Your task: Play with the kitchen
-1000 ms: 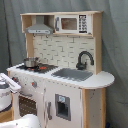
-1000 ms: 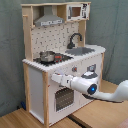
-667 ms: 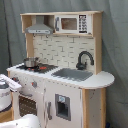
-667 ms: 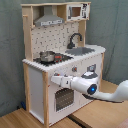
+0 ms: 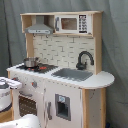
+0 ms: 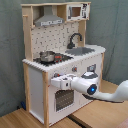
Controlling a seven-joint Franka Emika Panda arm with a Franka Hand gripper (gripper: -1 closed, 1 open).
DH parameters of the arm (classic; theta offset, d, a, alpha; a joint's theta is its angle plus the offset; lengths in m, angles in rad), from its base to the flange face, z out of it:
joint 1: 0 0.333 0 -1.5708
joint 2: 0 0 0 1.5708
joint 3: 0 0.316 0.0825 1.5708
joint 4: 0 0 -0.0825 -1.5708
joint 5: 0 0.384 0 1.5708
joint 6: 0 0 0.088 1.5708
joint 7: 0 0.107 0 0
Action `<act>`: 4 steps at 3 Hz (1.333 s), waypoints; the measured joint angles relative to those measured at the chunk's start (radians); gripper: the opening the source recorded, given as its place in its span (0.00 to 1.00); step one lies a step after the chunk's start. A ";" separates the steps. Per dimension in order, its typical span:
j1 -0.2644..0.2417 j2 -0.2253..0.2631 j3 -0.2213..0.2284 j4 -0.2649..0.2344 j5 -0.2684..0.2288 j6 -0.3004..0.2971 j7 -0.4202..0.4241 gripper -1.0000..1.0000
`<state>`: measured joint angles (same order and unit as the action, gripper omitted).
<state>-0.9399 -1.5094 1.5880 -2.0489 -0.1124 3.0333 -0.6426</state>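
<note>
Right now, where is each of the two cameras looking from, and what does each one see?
First exterior view: off the kitchen's sink-side front corner; a bit of the arm at its left edge.
Second exterior view: off the stove-side front corner; part of the arm reaching at the oven front.
Both share the kitchen: pot, sink, faucet.

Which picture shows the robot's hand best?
The second exterior view: the gripper and the arm behind it are in plain sight, reaching to the kitchen front near the oven door. The first exterior view catches only a white piece at its left edge.
</note>
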 joint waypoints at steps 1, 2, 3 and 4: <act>0.001 0.000 0.000 -0.001 0.000 -0.004 -0.111 0.00; 0.002 0.000 0.000 -0.002 0.000 -0.007 -0.219 0.00; 0.003 0.000 0.000 -0.003 0.000 -0.010 -0.319 0.00; 0.003 0.001 0.000 -0.002 0.001 -0.011 -0.217 0.00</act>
<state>-0.9368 -1.5084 1.5879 -2.0505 -0.1114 3.0228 -0.8597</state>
